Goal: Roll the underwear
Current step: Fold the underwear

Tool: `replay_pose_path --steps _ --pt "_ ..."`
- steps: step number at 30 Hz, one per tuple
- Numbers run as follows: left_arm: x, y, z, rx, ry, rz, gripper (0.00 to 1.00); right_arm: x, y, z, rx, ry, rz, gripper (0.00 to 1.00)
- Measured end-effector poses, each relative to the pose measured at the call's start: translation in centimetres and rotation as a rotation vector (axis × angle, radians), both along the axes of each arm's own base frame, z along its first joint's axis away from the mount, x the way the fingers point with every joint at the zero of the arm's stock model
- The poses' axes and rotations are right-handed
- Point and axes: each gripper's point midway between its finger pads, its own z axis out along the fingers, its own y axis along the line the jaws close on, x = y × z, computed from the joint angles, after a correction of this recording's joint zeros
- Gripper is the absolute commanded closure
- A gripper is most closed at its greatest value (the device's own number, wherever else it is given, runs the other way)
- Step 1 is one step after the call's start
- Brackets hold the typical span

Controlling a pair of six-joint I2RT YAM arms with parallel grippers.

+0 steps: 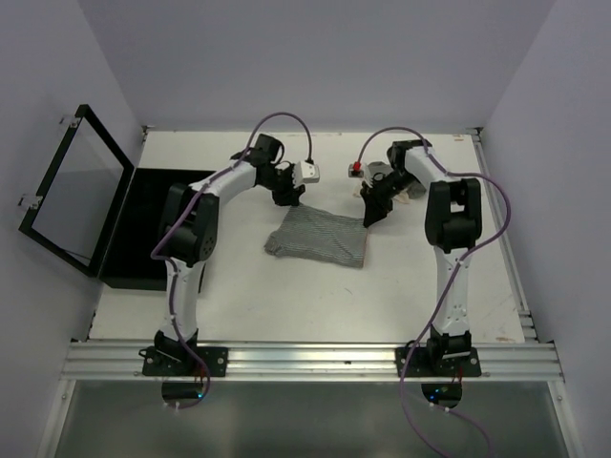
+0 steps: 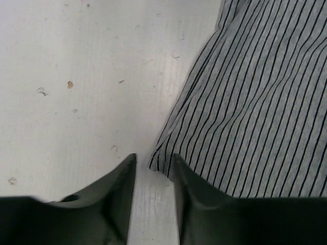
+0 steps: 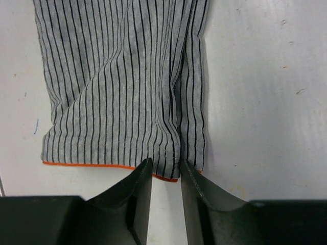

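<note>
One grey underwear [image 1: 318, 238] with thin black stripes lies spread flat mid-table. My left gripper [image 1: 295, 198] sits at its far left corner. In the left wrist view the left gripper [image 2: 153, 157] stands slightly open, bare table between the fingers and the striped underwear [image 2: 255, 102] corner between the tips. My right gripper [image 1: 370, 216] is at the far right corner. In the right wrist view the right gripper [image 3: 167, 162] is narrowly open, with a raised fold of the orange-trimmed underwear [image 3: 122, 87] hem lying between its tips.
A flat black box [image 1: 153, 229] lies at the left edge, its hinged lid [image 1: 76, 191] raised outward. More small cloth pieces [image 1: 412, 188] lie behind the right arm, partly hidden. An aluminium rail [image 1: 315, 361] runs along the near edge.
</note>
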Motion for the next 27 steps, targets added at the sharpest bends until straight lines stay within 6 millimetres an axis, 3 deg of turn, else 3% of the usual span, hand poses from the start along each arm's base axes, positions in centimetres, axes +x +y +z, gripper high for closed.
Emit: replay_pose_path --steps 1,3,5,7,10,14,16,18,22,27 --pt "0.3 0.1 0.1 -0.002 -0.015 0.017 0.44 0.3 0.0 0.0 -0.004 -0.004 -0.011 0.62" --pt "0.0 0.7 0.2 0.002 -0.016 0.054 0.41 0.6 0.0 -0.2 -0.021 0.001 -0.044 0.54" --pt "-1.0 1.6 0.7 0.01 -0.013 0.091 0.41 1.0 -0.1 -0.2 -0.038 -0.002 -0.08 0.48" --pt "-2.3 2.8 1.9 0.016 -0.026 0.129 0.41 1.3 -0.1 0.3 -0.046 -0.004 -0.131 0.48" --pt "-4.2 4.3 5.0 0.009 -0.074 0.184 0.43 1.1 0.0 3.0 -0.042 -0.026 -0.23 0.48" --pt "-6.7 4.7 9.3 -0.031 -0.136 0.229 0.46 -0.6 0.9 8.2 -0.008 -0.072 -0.335 0.59" --pt "-8.0 4.1 9.8 -0.046 -0.135 0.225 0.48 -2.1 2.0 9.9 0.012 -0.083 -0.34 0.67" --pt "-9.8 3.0 9.0 -0.042 -0.104 0.212 0.5 -4.1 3.9 10.5 0.02 -0.065 -0.317 0.71" --pt "-13.0 1.0 6.1 -0.023 0.012 0.194 0.53 -7.9 7.4 7.6 -0.001 0.027 -0.257 0.75" --pt "-13.2 0.9 2.1 0.024 0.134 0.248 0.58 -9.4 6.8 1.8 -0.097 0.155 -0.3 0.75"
